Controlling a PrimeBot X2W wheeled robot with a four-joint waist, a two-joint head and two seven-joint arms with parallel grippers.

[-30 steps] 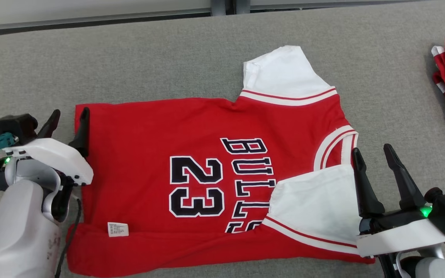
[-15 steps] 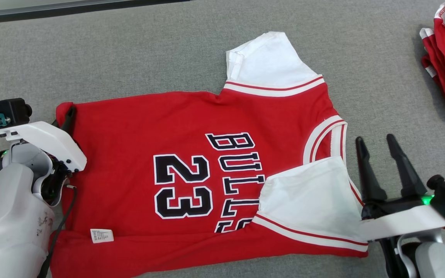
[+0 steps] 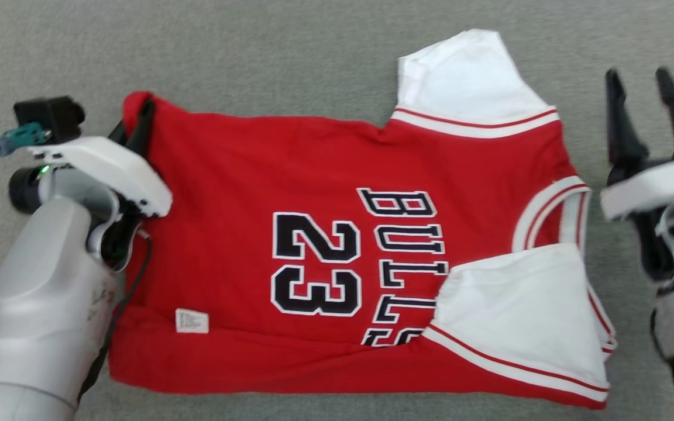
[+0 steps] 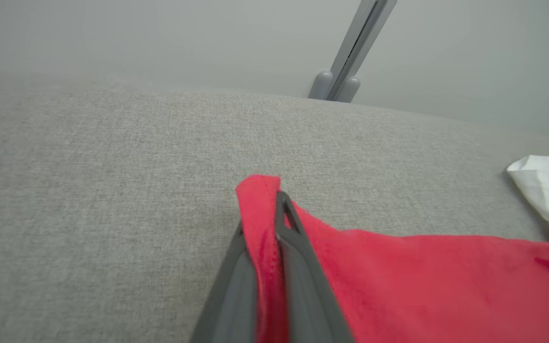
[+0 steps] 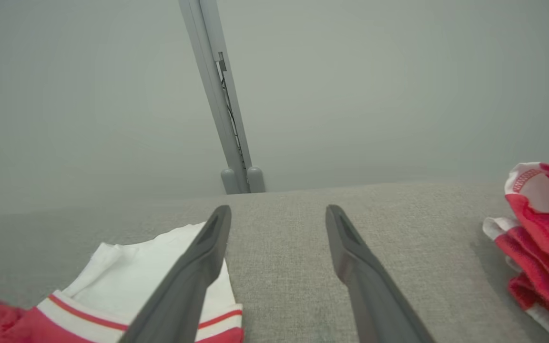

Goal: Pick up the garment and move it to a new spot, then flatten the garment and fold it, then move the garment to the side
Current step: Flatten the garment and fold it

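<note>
One red, white-sleeved "BULLS 23" jersey (image 3: 243, 175) is spread on the grey fabric tabletop (image 3: 290, 64). Its corner is pinched between the closed left jaws, with the forearm slanted low. The right jaws are parted wide and empty, with one red-and-white cloth lump (image 5: 546, 228) to their right.

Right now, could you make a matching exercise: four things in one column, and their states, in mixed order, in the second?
1. left pincer
2. right pincer
3. jersey
4. cloth heap

A. open, holding nothing
B. bunched up at the side
C. shut on a red corner
D. spread out, number up

Pairs: 1-C, 2-A, 3-D, 4-B
</note>
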